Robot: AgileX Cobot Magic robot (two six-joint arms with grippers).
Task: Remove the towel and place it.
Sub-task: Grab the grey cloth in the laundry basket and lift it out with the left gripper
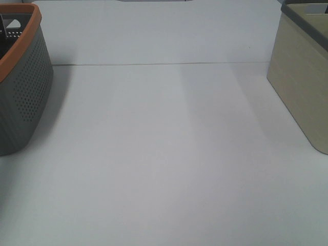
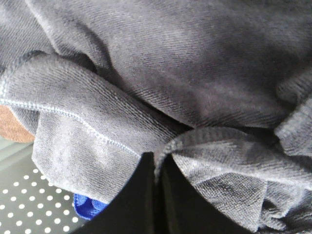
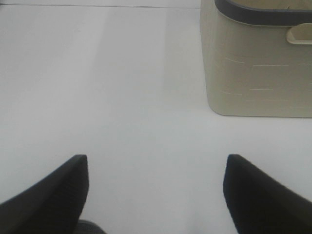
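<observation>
The dark navy-grey towel (image 2: 185, 73) fills the left wrist view, crumpled, with a stitched hem showing. My left gripper (image 2: 157, 168) is shut on a fold of the towel, its black fingers pressed together. A perforated grey basket wall (image 2: 24, 204) and an orange rim (image 2: 12, 126) show beneath the towel, with something blue (image 2: 87, 207) under it. My right gripper (image 3: 156, 165) is open and empty above the white table. Neither gripper nor the towel shows in the exterior high view.
A grey perforated basket with an orange rim (image 1: 23, 97) stands at the left edge of the white table (image 1: 164, 154). A beige bin with a dark rim (image 1: 302, 77) stands at the right, also in the right wrist view (image 3: 258, 63).
</observation>
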